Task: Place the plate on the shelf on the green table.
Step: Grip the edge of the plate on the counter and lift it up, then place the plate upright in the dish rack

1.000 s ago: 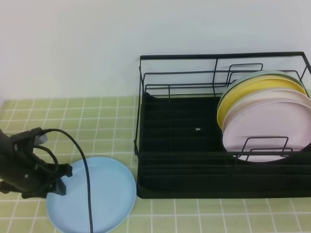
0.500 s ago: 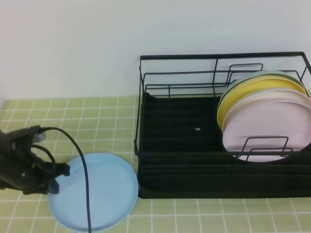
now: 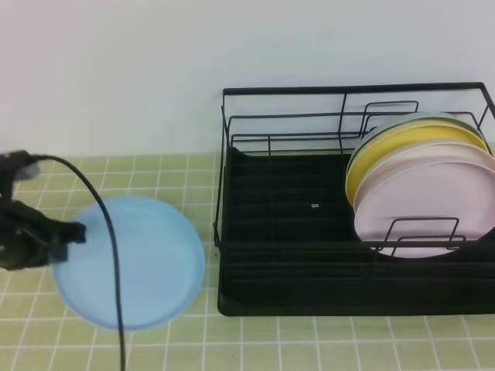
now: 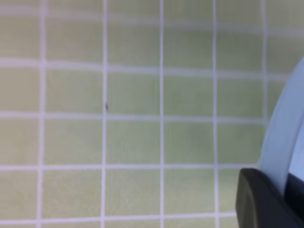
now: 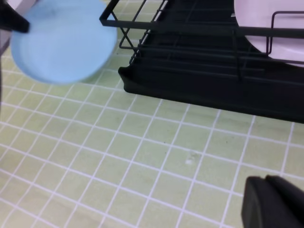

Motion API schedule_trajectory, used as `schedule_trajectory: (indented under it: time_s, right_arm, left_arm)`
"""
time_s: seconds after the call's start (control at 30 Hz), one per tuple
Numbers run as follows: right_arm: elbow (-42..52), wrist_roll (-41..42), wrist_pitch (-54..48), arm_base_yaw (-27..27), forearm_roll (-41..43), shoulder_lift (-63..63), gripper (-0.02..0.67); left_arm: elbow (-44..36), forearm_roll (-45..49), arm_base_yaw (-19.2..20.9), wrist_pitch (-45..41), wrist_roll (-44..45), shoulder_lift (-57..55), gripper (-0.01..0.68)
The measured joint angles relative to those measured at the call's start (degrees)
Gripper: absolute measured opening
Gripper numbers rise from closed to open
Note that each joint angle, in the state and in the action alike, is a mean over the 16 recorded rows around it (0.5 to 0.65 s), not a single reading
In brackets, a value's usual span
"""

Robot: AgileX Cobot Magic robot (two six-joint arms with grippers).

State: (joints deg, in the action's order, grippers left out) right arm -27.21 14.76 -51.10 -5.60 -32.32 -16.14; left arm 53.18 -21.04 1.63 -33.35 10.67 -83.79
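Risk sits with the light blue plate (image 3: 128, 263): pinched only at its left rim by the left tool (image 3: 73, 233), clamped shut on it, it could pivot, slip, or clip the black wire dish rack (image 3: 294, 201). It hangs above the green table (image 3: 309, 344), left of the rack, extending rightward from the tool.

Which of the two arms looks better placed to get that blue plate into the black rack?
The left. Its fingers are shut on the blue plate at its left rim, just left of the rack. The right fingers are shut on nothing over bare tiles.
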Motion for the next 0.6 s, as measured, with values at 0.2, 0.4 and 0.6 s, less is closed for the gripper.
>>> schedule_trajectory:
  time_s: [0.2, 0.4, 0.6]
  right_arm:
    - [0.0, 1.91, 0.04, 0.0, -3.16, 0.0, -0.003]
    - [0.0, 5.98, 1.24, 0.0, -8.13, -0.14, -0.003]
    - [-0.01, 10.69, 3.46, 0.0, -14.77, -2.12, -0.003]
  left_arm:
    - [0.02, -2.72, -0.56, -0.4, 2.55, 7.47, 0.0]
    - [0.04, -8.59, -4.03, -1.44, 7.1, 13.9, 0.0]
    - [0.04, -15.23, -10.25, -2.74, 11.92, 17.82, 0.0]
